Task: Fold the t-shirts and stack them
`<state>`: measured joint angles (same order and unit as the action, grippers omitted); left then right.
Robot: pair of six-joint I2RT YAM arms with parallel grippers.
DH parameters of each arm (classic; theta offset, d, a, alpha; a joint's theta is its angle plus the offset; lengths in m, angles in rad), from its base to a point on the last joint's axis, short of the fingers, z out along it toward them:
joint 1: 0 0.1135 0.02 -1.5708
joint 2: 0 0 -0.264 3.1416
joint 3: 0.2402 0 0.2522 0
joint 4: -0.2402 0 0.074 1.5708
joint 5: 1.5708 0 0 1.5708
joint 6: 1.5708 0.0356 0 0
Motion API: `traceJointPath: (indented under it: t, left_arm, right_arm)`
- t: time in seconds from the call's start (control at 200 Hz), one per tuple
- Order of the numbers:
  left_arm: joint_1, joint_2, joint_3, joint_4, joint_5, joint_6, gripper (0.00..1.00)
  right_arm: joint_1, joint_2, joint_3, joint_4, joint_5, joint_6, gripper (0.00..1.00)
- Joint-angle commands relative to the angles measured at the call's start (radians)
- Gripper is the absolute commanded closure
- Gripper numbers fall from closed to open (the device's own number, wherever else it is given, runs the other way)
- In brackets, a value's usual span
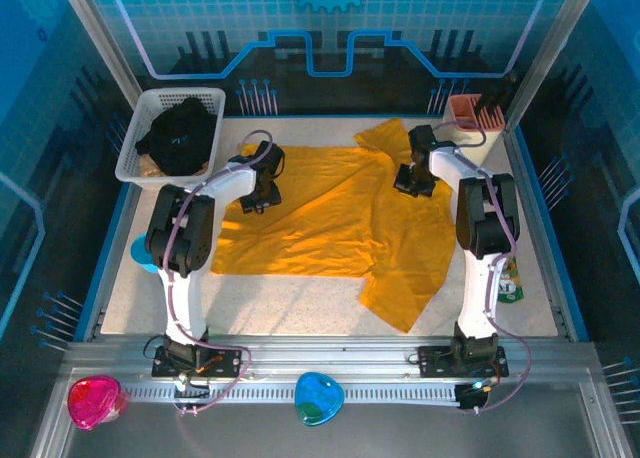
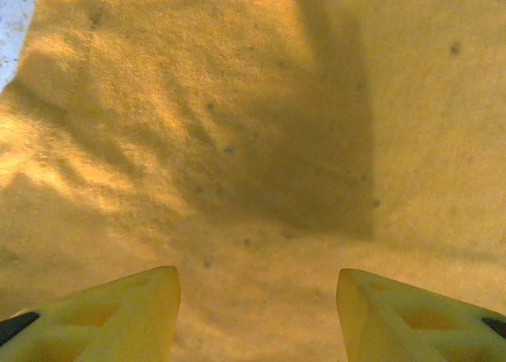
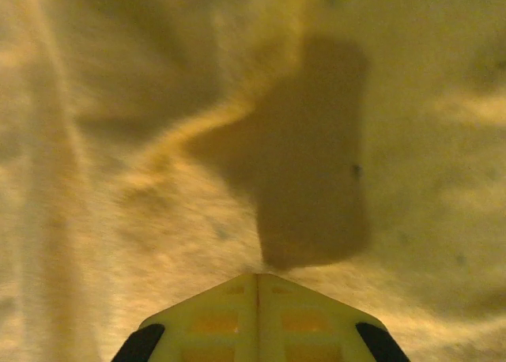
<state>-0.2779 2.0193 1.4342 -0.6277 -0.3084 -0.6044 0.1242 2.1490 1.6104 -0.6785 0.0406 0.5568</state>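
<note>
Two shirts: one yellow shirt point(image 1: 330, 218), one black shirt point(image 1: 180, 136). One white basket point(image 1: 133, 150). One pink bin point(image 1: 460, 113) at the back right corner. One tabletop point(image 1: 300, 303). Two arms: one left arm point(image 1: 185, 238), one right arm point(image 1: 487, 223). Two pairs of fingers: left fingers point(image 2: 118, 314), right fingers point(image 3: 257, 311), two to each pair. One green packet point(image 1: 510, 278) near the right edge. Three small plastic pieces: one pink piece point(image 1: 95, 400), one blue piece point(image 1: 320, 398), one pale blue piece point(image 1: 143, 253) half hidden beside the left arm.
</note>
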Motion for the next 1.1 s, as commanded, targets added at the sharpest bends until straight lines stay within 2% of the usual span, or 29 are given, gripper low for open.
traceJointPath:
  t: [0.0,0.185,0.47,0.626,0.781,0.936,1.096]
  left_arm:
    - [0.007,0.01,-0.035,0.042,0.014,-0.061,0.44]
    - [0.006,-0.007,-0.156,0.072,0.033,-0.106,0.45]
    - [-0.03,-0.111,-0.384,0.145,0.061,-0.173,0.45]
    - [-0.047,-0.159,-0.451,0.157,0.058,-0.185,0.45]
    - [-0.052,-0.206,-0.48,0.17,0.063,-0.183,0.45]
    - [-0.052,-0.289,-0.442,0.105,0.046,-0.163,0.45]
    - [-0.053,-0.449,-0.365,-0.02,-0.001,-0.12,0.43]
  right_arm:
    - [0.001,-0.03,-0.06,-0.057,0.1,0.02,1.0]
    - [-0.004,-0.115,-0.219,-0.035,0.176,0.07,1.0]
    - [-0.007,-0.188,-0.359,-0.018,0.214,0.071,1.0]
    - [-0.013,-0.21,-0.382,-0.018,0.22,0.064,1.0]
    - [-0.024,-0.225,-0.386,-0.022,0.223,0.063,1.0]
    - [-0.031,-0.263,-0.378,-0.038,0.196,0.036,1.0]
    - [-0.004,-0.447,-0.393,-0.087,0.178,-0.025,1.0]
